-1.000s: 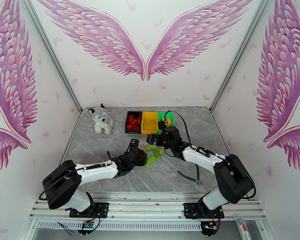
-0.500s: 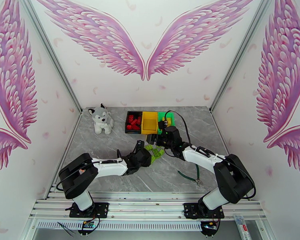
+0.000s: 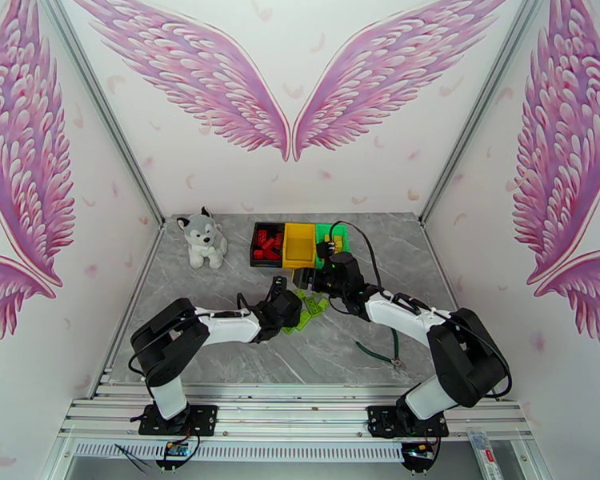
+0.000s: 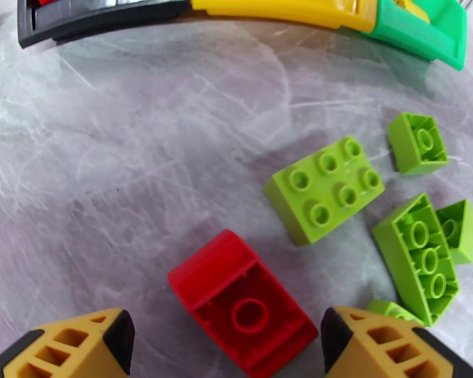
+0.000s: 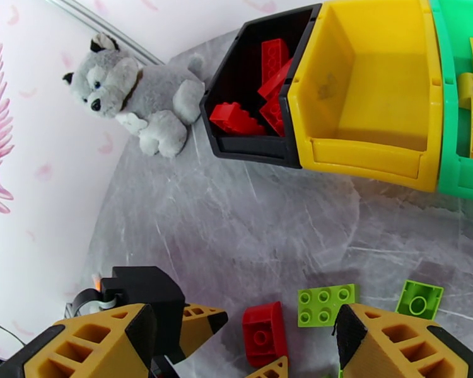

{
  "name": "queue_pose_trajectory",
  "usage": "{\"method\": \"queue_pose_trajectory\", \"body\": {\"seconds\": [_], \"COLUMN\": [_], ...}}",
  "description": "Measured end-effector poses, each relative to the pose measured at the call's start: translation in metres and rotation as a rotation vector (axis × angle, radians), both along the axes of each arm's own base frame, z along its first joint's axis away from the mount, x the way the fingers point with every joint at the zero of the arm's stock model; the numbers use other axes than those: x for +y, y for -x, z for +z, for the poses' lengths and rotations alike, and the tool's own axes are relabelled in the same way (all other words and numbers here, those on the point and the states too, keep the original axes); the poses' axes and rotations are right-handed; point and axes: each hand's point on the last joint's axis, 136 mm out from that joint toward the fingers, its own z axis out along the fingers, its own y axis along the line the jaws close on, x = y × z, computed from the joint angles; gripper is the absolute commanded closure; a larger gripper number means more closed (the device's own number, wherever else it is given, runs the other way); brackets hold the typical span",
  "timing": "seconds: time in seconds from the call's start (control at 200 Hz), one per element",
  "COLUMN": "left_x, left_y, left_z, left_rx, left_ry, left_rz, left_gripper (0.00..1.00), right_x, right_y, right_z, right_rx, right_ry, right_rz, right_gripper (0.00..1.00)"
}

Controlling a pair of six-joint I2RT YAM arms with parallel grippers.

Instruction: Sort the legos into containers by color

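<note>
Shining bright and even across all three views, seemingly from overhead. Laying only soft, pale shadows on the grey table (image 4: 142, 152) beside the green legos (image 4: 325, 187) and the red lego (image 4: 243, 303). Glinting white along the rims of the containers (image 4: 287, 7). Bowing that straight row into a curve at the left wrist view's top edge. Softening slightly toward the corners of both wrist views.
</note>
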Motion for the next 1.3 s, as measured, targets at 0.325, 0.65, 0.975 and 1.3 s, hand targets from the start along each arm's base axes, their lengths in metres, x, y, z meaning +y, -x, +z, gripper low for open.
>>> {"method": "queue_pose_trajectory", "body": {"seconds": [0.325, 0.65, 0.975, 1.3], "left_x": [0.012, 0.023, 0.018, 0.05], "left_y": [-0.005, -0.008, -0.013, -0.041], "left_z": [-0.005, -0.005, 0.001, 0.047], "left_rx": [0.004, 0.004, -0.001, -0.053], "left_ry": [-0.003, -0.019, -0.027, 0.038], "left_rz": [0.029, 0.04, 0.018, 0.073], "left_gripper": [0.32, 0.47, 0.7, 0.72], "right_x": [0.0, 0.0, 0.0, 0.003], "right_y": [0.0, 0.0, 0.0, 0.002], "right_z": [0.0, 0.0, 0.0, 0.001], "right_rx": [0.0, 0.001, 0.001, 0.006], "right_ry": [0.0, -0.001, 0.0, -0.015], "right_rz": [0.0, 0.0, 0.0, 0.016], "right_gripper": [0.19, 0.19, 0.19, 0.21]}}
